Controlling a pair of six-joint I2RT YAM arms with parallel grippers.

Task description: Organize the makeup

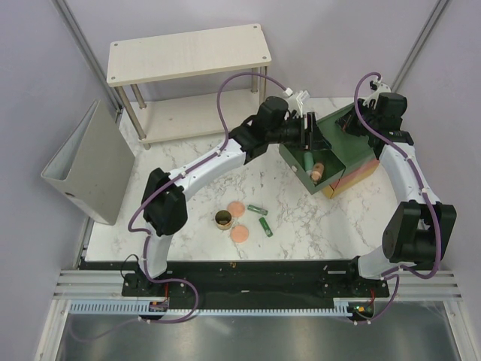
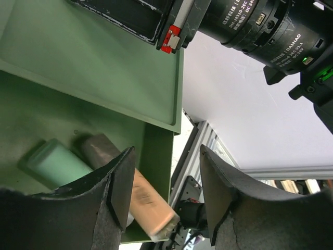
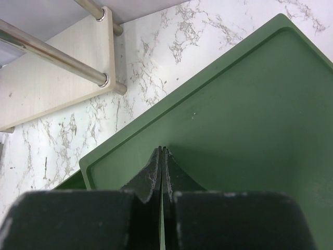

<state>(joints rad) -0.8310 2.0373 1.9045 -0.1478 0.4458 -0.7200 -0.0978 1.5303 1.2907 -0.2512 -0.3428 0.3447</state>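
The green drawer (image 1: 331, 167) of the box is pulled out. A mint-green tube (image 1: 307, 159) and a grey-orange tube (image 1: 318, 169) lie in it, also seen in the left wrist view as the mint tube (image 2: 57, 162) and the grey-orange tube (image 2: 148, 200). My left gripper (image 1: 310, 137) hangs open and empty just above them (image 2: 166, 182). My right gripper (image 1: 355, 124) is shut, its tips on the box's green top (image 3: 163, 152). On the table lie two peach-pink discs (image 1: 236, 208) (image 1: 240, 234), a dark gold-rimmed jar (image 1: 223, 219) and two dark green tubes (image 1: 258, 209) (image 1: 266, 226).
The drawer box (image 1: 353, 174) with red and yellow lower layers stands at the right. A two-level wooden shelf (image 1: 188, 53) stands at the back. A grey binder (image 1: 86, 169) leans at the left edge of the table.
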